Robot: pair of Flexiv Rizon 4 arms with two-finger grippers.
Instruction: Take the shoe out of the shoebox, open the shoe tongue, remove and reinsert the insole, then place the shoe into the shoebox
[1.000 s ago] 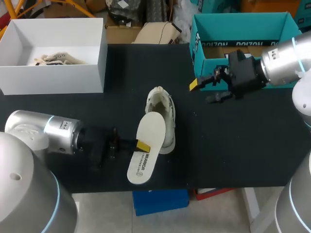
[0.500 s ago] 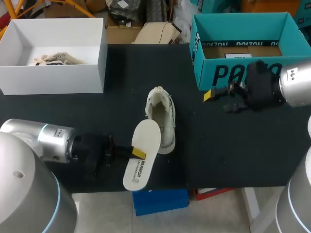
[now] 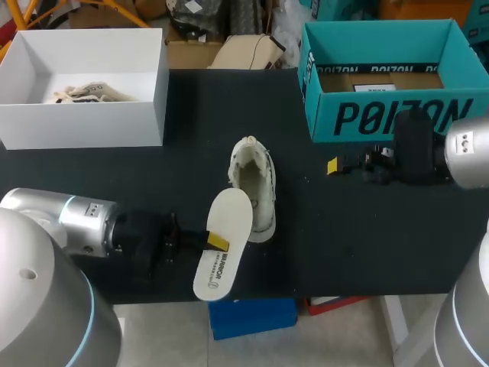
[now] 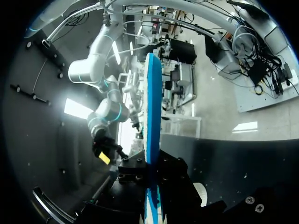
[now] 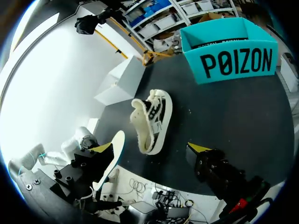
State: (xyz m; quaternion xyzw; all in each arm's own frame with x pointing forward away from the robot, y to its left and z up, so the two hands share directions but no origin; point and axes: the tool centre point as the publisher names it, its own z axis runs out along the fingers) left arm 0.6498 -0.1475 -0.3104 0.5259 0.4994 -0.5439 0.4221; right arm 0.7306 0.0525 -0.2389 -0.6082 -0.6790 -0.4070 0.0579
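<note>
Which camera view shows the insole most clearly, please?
The head view: the insole shows nearly its whole white face, held by the left end effector. The left wrist view shows only its blue edge; the right wrist view shows a narrow slanted sliver.

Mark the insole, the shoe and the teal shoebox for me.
insole [image 3: 233, 216]: head view, bare end nearer the shoe.
shoe [image 3: 252, 172]: head view, lining inside its opening.
teal shoebox [image 3: 382, 116]: head view, printed front wall.

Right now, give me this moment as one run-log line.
left gripper: shut on insole, beside shoe | shoe: on table, insole out | right gripper: empty, before shoebox
</note>
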